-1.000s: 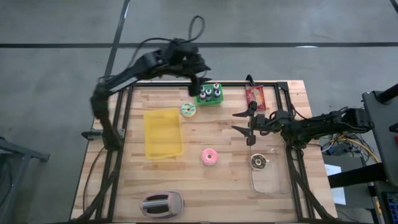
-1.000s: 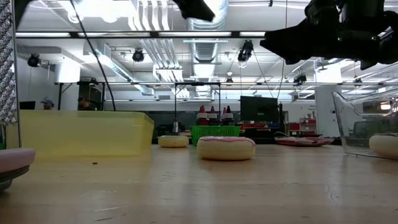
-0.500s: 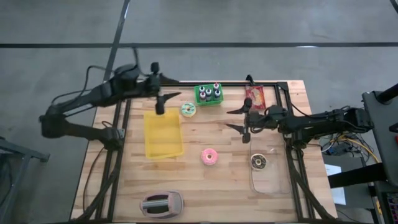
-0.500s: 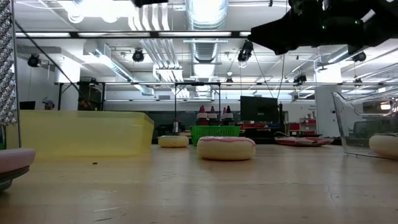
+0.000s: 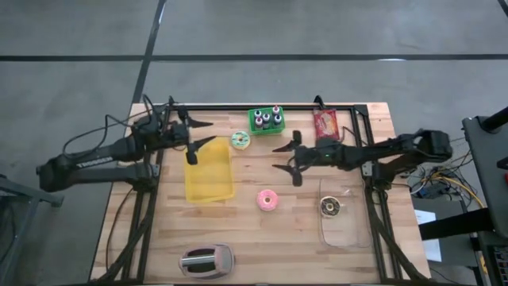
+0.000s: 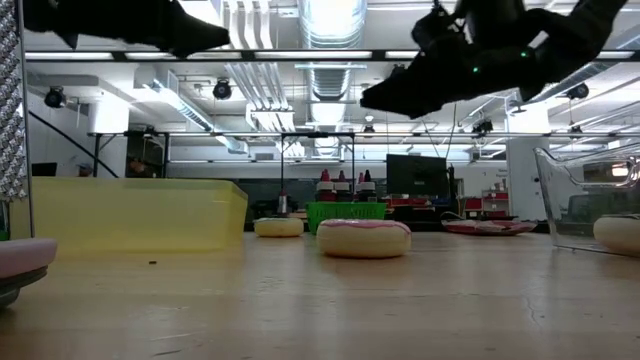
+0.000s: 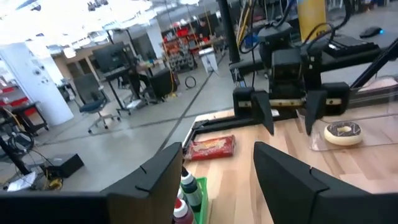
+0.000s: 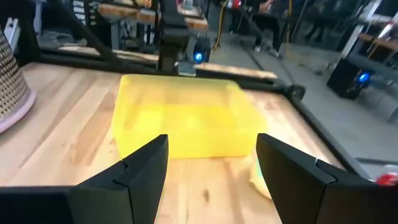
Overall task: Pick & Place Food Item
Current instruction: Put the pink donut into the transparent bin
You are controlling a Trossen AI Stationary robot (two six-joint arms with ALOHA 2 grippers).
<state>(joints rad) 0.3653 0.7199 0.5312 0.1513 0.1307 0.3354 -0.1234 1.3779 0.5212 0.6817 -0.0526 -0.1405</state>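
Note:
A pink-iced donut [image 5: 267, 199] lies flat on the wooden table near its middle; it also shows in the low view [image 6: 363, 238]. A pale donut [image 5: 240, 140] lies beside the green bottle rack [image 5: 267, 120]. A chocolate donut [image 5: 329, 206] rests inside a clear container [image 5: 349, 226]. A red snack packet [image 5: 325, 122] lies flat at the far right. My left gripper [image 5: 203, 135] hangs open, level, over the far left corner of the yellow bin [image 5: 209, 169]. My right gripper [image 5: 278, 158] hangs open above the table's middle, pointing toward the bin [image 8: 186, 124], with nothing between its fingers.
A pink toaster [image 5: 206, 260] stands at the near edge. A black frame [image 5: 262, 106] runs along the table's far edge and sides. In the left wrist view the right arm's gripper [image 7: 286, 106] faces me across the table, with the packet [image 7: 210, 147] beside it.
My left gripper has swung down and toward the table's left edge, from beside the green rack to the yellow bin's far left corner, and now points level. My right gripper has gone toward the table's left, out over the middle. Both have stayed open.

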